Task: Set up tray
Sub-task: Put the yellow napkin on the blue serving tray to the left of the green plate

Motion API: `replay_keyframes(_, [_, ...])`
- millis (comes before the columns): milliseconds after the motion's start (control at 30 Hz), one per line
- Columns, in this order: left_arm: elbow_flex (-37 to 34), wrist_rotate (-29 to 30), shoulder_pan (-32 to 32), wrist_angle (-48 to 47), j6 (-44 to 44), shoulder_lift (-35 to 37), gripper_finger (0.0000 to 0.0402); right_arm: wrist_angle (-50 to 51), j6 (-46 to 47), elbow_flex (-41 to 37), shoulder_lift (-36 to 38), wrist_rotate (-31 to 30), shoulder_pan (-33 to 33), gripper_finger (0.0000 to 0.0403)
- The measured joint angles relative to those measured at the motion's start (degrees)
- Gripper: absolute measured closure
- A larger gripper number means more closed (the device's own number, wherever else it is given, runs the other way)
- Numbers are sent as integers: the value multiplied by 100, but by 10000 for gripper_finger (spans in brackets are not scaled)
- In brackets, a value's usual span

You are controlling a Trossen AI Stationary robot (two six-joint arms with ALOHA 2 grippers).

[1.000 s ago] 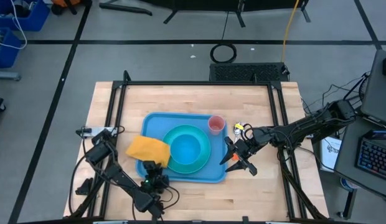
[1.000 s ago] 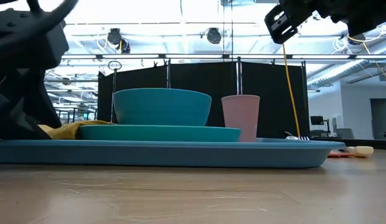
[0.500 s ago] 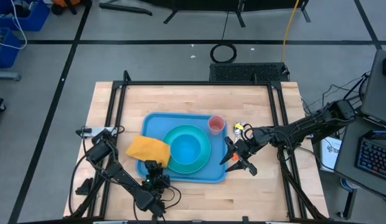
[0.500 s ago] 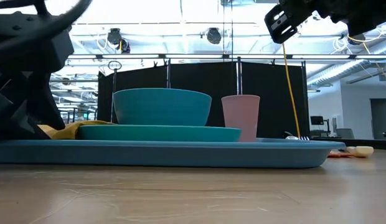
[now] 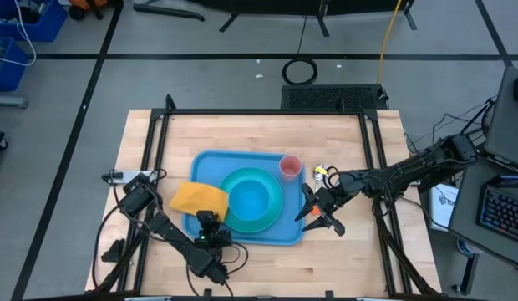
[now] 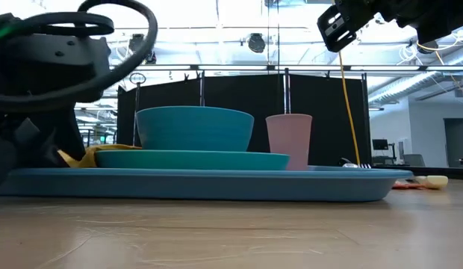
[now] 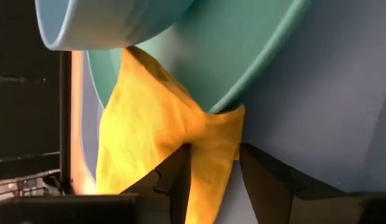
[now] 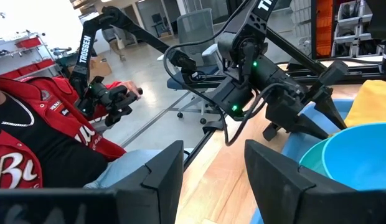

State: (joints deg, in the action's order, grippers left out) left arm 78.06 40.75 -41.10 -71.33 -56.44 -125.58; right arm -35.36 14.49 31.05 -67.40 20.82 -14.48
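The tray (image 5: pixel 210 167) is seen lying flat on the table (image 5: pixel 342 259), carrying a teal plate (image 5: pixel 276 213), a blue bowl (image 5: pixel 251 199), a pink cup (image 5: pixel 290 167) and an orange napkin (image 5: pixel 199 201). Since the earlier frame, the left claw (image 5: pixel 210 227) has been shifted slightly along the tray's near edge; a corner of the napkin lies between its open fingers (image 7: pixel 180 180). The right claw (image 5: pixel 313 211) is unchanged, held open above the tray's right edge.
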Motion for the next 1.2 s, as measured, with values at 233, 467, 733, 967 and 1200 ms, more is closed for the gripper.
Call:
replay_keyframes(233, [2,107,-44,-412,-599,-7,331,1,-21,0,0,0,0,243])
replay_keyframes(467, [0,43,-42,-567,-714,-9,391,-4,-21,0,0,-2,0,243])
replay_keyframes(733, [-16,-76,-146,-633,-999,67,398,-5,-20,0,0,-2,0,243])
replay_keyframes(967, [74,-166,-480,-973,-1499,271,399,-38,-17,0,0,-2,0,243])
replay_keyframes(1200, [103,-127,-779,-999,-1946,531,400,-65,-19,0,0,-2,4,243])
